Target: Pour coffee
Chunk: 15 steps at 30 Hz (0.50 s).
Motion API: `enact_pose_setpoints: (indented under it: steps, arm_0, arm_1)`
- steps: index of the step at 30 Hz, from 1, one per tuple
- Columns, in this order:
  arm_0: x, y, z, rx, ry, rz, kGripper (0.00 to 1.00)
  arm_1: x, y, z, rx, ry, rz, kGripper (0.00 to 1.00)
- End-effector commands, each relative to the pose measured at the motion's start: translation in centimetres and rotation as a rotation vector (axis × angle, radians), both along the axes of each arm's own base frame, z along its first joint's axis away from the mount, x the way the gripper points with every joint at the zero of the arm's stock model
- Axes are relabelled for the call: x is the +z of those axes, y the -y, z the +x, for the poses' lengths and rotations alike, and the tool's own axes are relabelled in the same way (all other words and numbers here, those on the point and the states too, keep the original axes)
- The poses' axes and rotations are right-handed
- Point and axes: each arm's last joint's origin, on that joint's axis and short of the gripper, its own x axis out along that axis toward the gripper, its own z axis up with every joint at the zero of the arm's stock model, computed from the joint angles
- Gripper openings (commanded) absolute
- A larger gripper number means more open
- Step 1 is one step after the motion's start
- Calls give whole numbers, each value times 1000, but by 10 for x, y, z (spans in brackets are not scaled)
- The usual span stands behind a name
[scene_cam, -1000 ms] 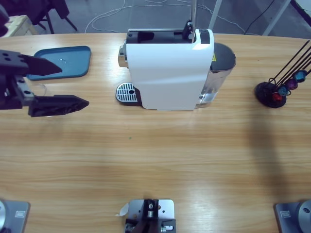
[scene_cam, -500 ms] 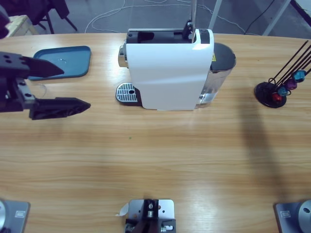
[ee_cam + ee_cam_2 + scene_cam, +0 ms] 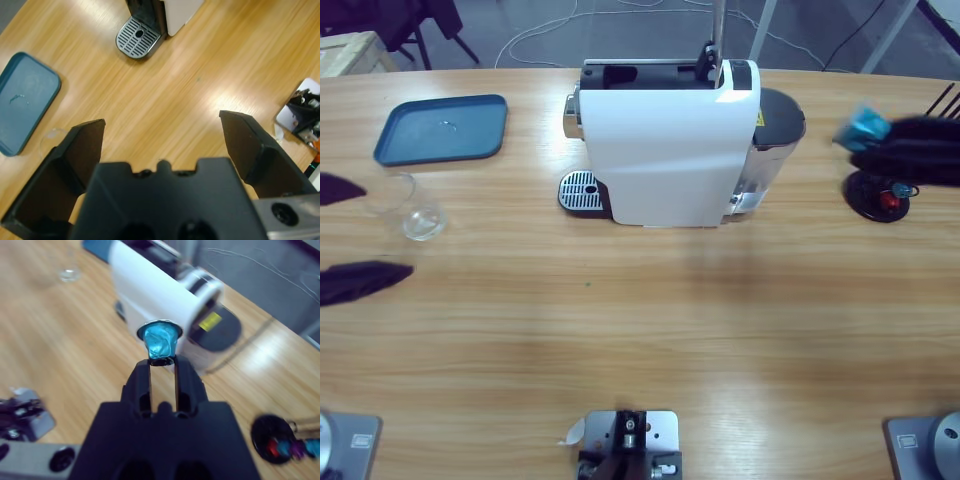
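Jaws of the right gripper point(image 3: 162, 371) pinch a crinkled turquoise foil coffee capsule point(image 3: 160, 341); the left gripper point(image 3: 162, 137) gapes wide, empty.
Capsule hangs just above the black wire capsule rack point(image 3: 880, 195); next, I judge, carry it to the white coffee machine point(image 3: 665, 140) on the worktop point(image 3: 650, 330) and load it.

Blue tray point(image 3: 442, 128) lies flat on wooden table point(image 3: 640, 330), at far left corner. Cables point(image 3: 560, 20) trail across grey floor beyond table's far edge.
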Motion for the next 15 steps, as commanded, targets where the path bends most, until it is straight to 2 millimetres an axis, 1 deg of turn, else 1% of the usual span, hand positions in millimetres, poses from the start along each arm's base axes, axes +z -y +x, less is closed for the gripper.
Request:
enact_pose_setpoints:
  steps: [1, 5, 8, 11, 15]
  arm_0:
    - [-11, -25, -13, 17, 11, 26, 1000]
    - [-10, -31, -13, 33, 20, 27, 1000]
    - [-13, -33, -13, 47, 14, 35, 1000]
    - [-17, -34, -13, 52, 5, 43, 1000]
    - [-21, -35, -12, 65, -2, 52, 1000]
  arm_1:
    - [5, -102, 56, 164, 3, -138, 98]
    - [12, -148, 90, 208, 43, -188, 101]
    - [15, -174, 109, 221, 52, -188, 103]
    - [14, -189, 120, 225, 52, -187, 103]
    - [-1, -194, 129, 228, 43, -245, 103]
